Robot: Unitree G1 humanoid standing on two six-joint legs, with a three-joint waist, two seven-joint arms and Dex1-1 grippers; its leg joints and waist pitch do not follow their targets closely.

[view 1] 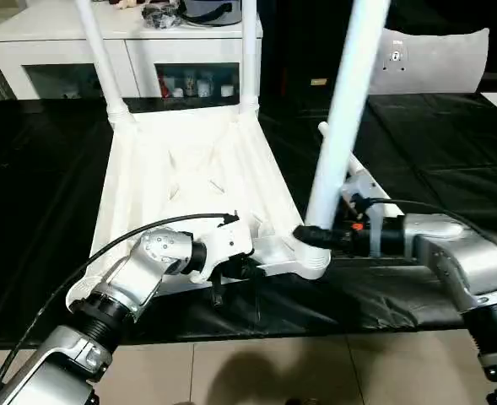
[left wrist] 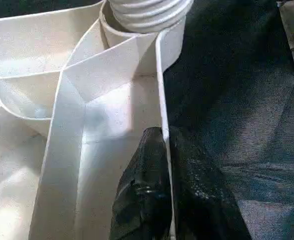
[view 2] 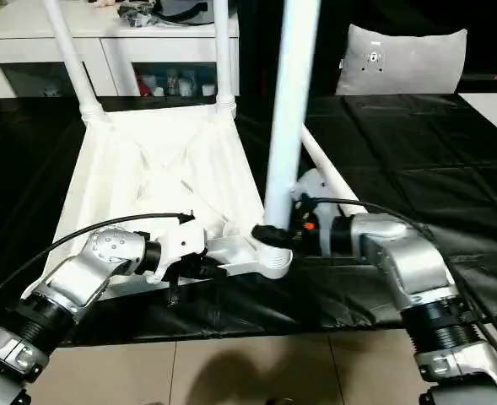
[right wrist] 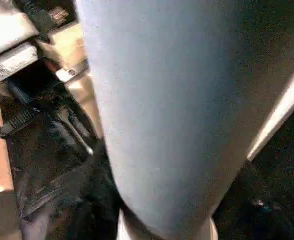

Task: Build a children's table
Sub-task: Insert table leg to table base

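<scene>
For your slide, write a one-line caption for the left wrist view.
Left gripper pinches the upturned tabletop's rim near a corner socket holding a threaded leg end.

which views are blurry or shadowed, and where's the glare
Right wrist view: the white tapered plastic leg is close, soft and bluish. Left wrist view: sharper; light patches on the white ribbed table top, left gripper fingers pinching its rim. Left eye view: faint sheen on the black mat, robot shadow on the beige floor.
</scene>
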